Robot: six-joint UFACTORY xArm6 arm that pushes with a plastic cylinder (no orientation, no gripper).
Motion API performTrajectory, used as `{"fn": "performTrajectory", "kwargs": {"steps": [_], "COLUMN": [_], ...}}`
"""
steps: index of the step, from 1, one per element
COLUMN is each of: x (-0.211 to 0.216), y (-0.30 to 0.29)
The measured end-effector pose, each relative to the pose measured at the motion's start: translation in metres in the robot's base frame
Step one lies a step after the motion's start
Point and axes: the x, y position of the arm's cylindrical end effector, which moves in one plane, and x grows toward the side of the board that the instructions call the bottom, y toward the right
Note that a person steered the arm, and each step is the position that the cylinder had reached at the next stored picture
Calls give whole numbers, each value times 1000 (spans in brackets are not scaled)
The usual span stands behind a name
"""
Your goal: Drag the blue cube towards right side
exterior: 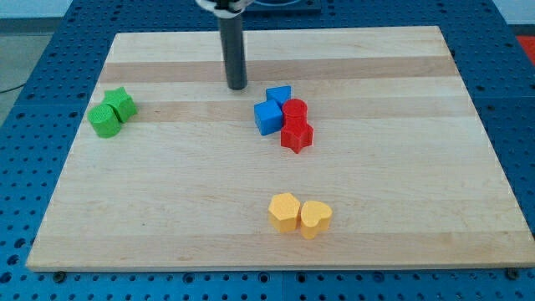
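The blue cube sits a little above the middle of the wooden board, roughly midway between its left and right edges, so the drag to the right has not visibly got anywhere yet; I'd judge nearly all of the job is left. The rod ends in my tip, which rests on the board just up and to the left of the cube, near it but not touching, and carries nothing, being a bare rod with no jaws to open or close. That is a fair side to push from. Crowding the cube are a second blue block touching its upper right, and two red blocks, a red cylinder and below it another red piece, pressed against its right side, so they stand in the way. Two green blocks lie near the left edge and two yellow blocks toward the bottom edge. The rod's upper part is cut off at the top, and the second blue block's shape is hard to make out.
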Motion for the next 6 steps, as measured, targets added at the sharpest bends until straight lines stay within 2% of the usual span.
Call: {"fn": "performTrajectory", "kwargs": {"steps": [1,3,6], "x": [39,83,62], "y": [-28,-5,85]}}
